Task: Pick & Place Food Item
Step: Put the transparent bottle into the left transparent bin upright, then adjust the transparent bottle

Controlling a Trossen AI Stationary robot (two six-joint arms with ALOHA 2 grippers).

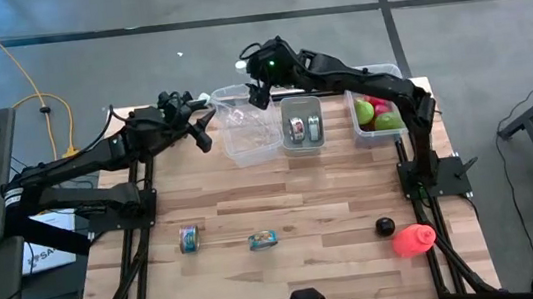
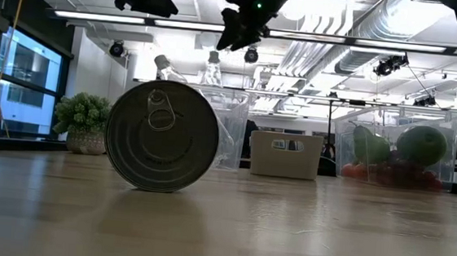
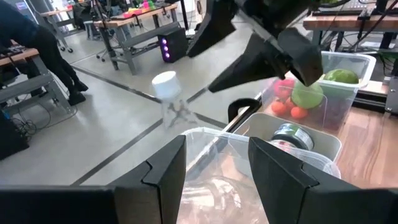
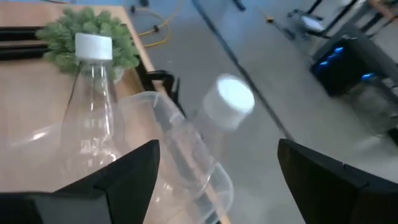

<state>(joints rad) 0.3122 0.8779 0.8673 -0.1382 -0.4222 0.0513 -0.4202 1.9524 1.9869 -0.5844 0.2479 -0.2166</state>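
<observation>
Can (image 2: 162, 136) on surface; right gripper (image 1: 255, 82) fingers spread over clear bin (image 1: 248, 124), bottle (image 4: 202, 140) free; left gripper (image 1: 199, 129) fingers parted, empty.

No text I can read anywhere. The beige bin (image 2: 285, 154) has handle cut-outs in its front in the low view, not a label; the paper (image 1: 41, 254) by my left arm's base shows some dark letters in the high view, but they're cut off and unreadable. The cans (image 1: 188, 240) have wrappers but nothing legible.
</observation>
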